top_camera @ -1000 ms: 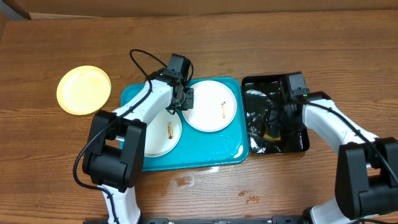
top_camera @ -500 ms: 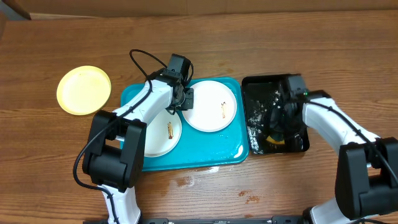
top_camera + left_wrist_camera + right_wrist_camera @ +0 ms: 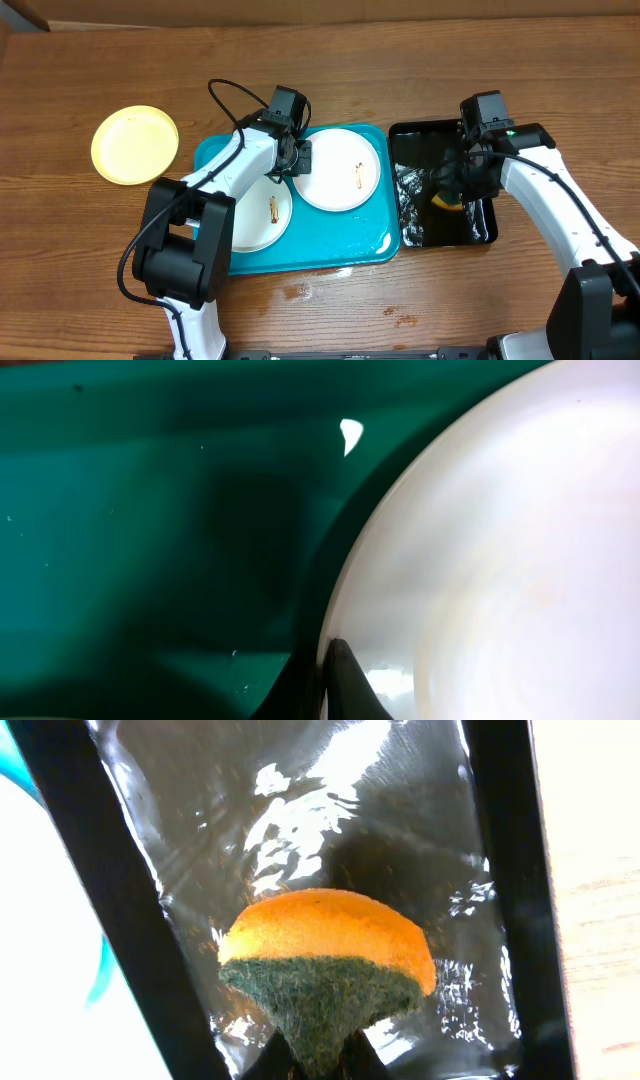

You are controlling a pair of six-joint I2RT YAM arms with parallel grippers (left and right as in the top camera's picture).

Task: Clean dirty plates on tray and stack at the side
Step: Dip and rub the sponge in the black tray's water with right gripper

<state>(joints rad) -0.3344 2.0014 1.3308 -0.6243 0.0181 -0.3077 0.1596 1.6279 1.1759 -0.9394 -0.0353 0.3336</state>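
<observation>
Sponge [image 3: 325, 955], jaws up off blk tray [image 3: 420, 140]

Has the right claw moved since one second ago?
Yes. The right claw, shut on the sponge, rose up off the black tray, which stayed in place.

Brown wood-grain table [image 3: 450, 60] w/ few wet spots [image 3: 302, 291] nr front.

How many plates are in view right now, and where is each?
3. The pale yellow plate lies on the table left of the turquoise tray. On the tray: the rear white plate, and the front white plate partly under the left arm. None seems hidden.
</observation>
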